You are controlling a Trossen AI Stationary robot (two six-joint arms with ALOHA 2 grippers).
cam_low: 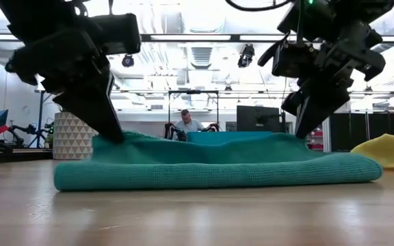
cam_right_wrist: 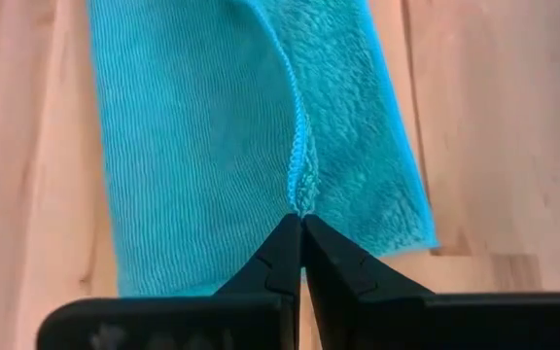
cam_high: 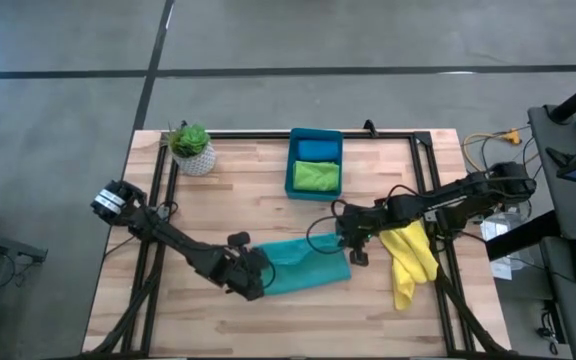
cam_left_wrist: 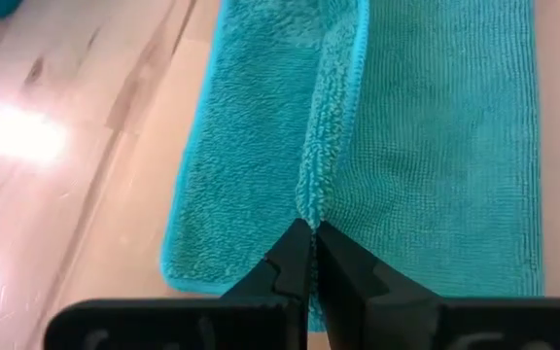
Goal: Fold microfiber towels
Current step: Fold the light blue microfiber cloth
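The table (cam_high: pixel 268 180) was pale wood, with both dark arms reaching in over its near half. A teal towel (cam_high: pixel 303 265) lay near the front edge, between the two grippers (still being doubled over lengthwise, the top layer's edge held up). The left gripper (cam_left_wrist: pixel 312 231) was clenched on the hemmed edge of the top layer at the towel's left end; the right gripper (cam_right_wrist: pixel 301 222) was pinched on the same edge at the right end. A yellow towel (cam_high: pixel 408 258) lay crumpled just right of the teal one, under the right arm. Farther back stood a blue bin (cam_high: pixel 315 185) holding a blue towel (cam_high: pixel 318 149) and a green towel (cam_high: pixel 316 175). A small potted plant (cam_high: pixel 190 146) sat at the back left.
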